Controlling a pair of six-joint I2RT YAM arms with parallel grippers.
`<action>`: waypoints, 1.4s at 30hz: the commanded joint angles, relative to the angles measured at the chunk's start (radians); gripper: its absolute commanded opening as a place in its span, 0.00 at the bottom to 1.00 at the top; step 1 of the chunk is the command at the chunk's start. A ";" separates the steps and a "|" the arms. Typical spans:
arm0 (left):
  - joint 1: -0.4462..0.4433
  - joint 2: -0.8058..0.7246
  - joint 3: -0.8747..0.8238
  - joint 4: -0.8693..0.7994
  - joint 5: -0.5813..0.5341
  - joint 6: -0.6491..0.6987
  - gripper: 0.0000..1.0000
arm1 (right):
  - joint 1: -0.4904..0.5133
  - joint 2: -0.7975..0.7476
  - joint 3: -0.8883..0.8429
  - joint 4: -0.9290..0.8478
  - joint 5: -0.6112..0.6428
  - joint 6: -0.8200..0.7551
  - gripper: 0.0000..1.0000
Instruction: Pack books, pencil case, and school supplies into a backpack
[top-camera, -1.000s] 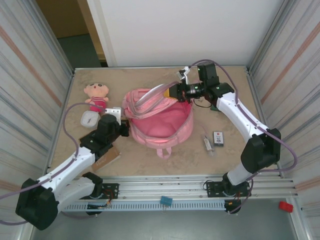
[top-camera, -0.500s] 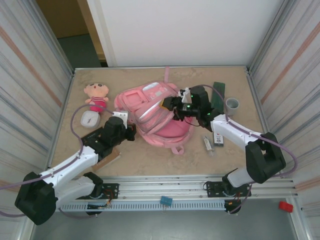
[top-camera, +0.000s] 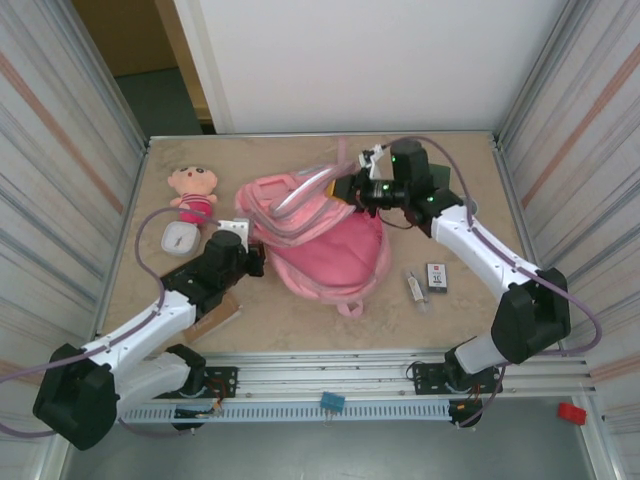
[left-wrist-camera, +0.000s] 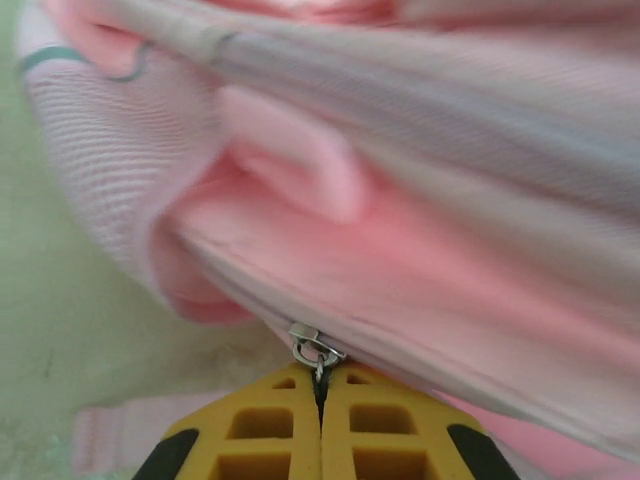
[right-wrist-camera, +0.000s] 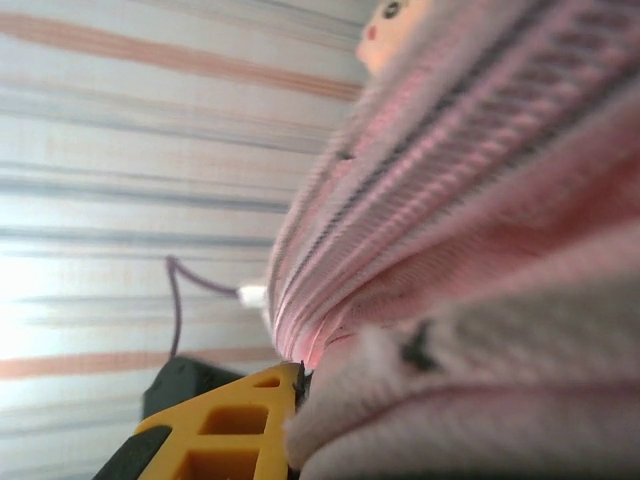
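L gripper is closed, its two yellow fingers pressed flat together w/ a small metal zip pull pinched at their tips. The zip pull sits on a seam of the big pink backpack, which lies in the middle of the tan surface. From above, the L arm reaches in from bottom left and meets the backpack's left edge.

R gripper is at the backpack's far rim, closed on a fold of pink fabric. That rim is lifted off the surface, so the opening gapes toward the front. In the R wrist view one yellow finger shows, fabric bunched tight against it; the other finger is hidden behind the cloth.

Brown book lies on the surface near front left, partly under the L arm, apart from the backpack. Short white tube and flat black rectangle w/ a white-and-red mark lie side by side just right of the backpack, not touching it.

Plush doll lies at back left, w/ a small white box just in front of it.
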 joint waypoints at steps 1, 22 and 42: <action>0.042 0.041 0.007 0.098 -0.010 0.067 0.00 | -0.030 0.012 0.151 -0.181 -0.293 -0.195 0.01; 0.090 0.156 0.255 -0.101 0.071 -0.075 0.65 | -0.035 0.029 0.126 -0.097 -0.065 -0.216 0.04; 0.090 -0.044 0.196 -0.435 0.021 -0.376 0.67 | 0.123 0.152 -0.082 -0.164 0.281 0.044 0.57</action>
